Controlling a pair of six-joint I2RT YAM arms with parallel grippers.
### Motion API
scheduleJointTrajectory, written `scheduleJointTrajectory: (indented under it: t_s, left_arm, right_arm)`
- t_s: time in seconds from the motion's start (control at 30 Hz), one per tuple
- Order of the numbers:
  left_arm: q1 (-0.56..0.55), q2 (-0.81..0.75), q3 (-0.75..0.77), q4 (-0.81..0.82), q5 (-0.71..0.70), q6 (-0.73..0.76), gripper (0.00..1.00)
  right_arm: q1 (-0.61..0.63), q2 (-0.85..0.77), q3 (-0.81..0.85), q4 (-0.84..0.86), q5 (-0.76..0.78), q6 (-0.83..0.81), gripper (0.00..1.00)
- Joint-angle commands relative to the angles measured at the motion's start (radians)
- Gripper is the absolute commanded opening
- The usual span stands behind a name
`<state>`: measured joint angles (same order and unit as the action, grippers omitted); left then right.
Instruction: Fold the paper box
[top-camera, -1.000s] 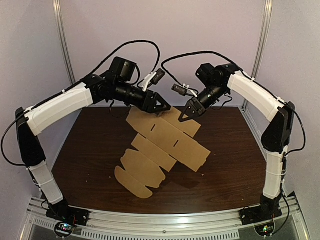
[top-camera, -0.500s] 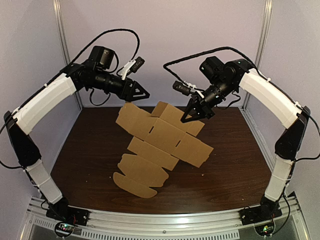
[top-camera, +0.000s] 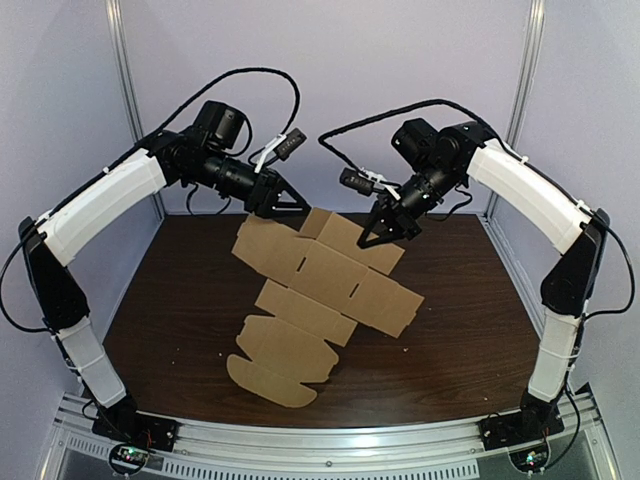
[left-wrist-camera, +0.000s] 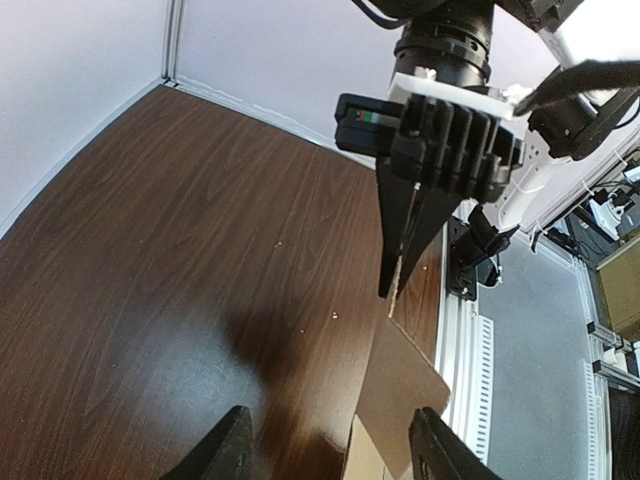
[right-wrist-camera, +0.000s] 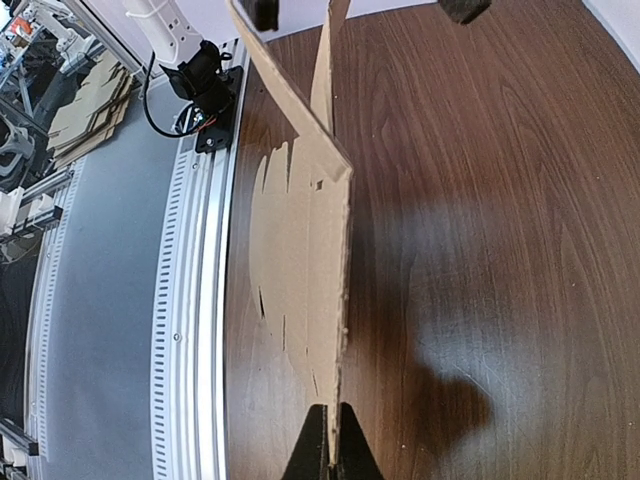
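Note:
The flat brown cardboard box blank (top-camera: 330, 275) hangs tilted over the dark wood table (top-camera: 170, 300), its lower flaps near the table front. My right gripper (top-camera: 370, 236) is shut on the blank's upper right edge. In the right wrist view the right gripper (right-wrist-camera: 333, 455) pinches the thin edge of the blank (right-wrist-camera: 300, 250), which stands edge-on. My left gripper (top-camera: 303, 206) is open around a corner of the blank's top flap, not touching it. From the left wrist view the left gripper (left-wrist-camera: 335, 452) is spread wide around a corner of the blank (left-wrist-camera: 400, 390).
A metal rail (top-camera: 330, 440) runs along the table's near edge with both arm bases on it. Upright frame posts (top-camera: 122, 70) and pale walls close the back. Stacked cardboard (right-wrist-camera: 90, 95) lies off the table.
The left gripper, raised and away from the blank half a second ago, has come back down toward the top flap. The right gripper keeps its hold; the blank has shifted slightly.

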<state>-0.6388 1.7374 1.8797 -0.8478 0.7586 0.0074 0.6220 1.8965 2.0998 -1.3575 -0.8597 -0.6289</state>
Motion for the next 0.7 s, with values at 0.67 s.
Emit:
scheduleJointTrajectory:
  t_s: [0.67]
  left_arm:
    - [-0.061, 0.015, 0.045, -0.071, 0.017, 0.111, 0.53]
  right_arm:
    - [-0.004, 0.026, 0.060, -0.028, -0.038, 0.058, 0.00]
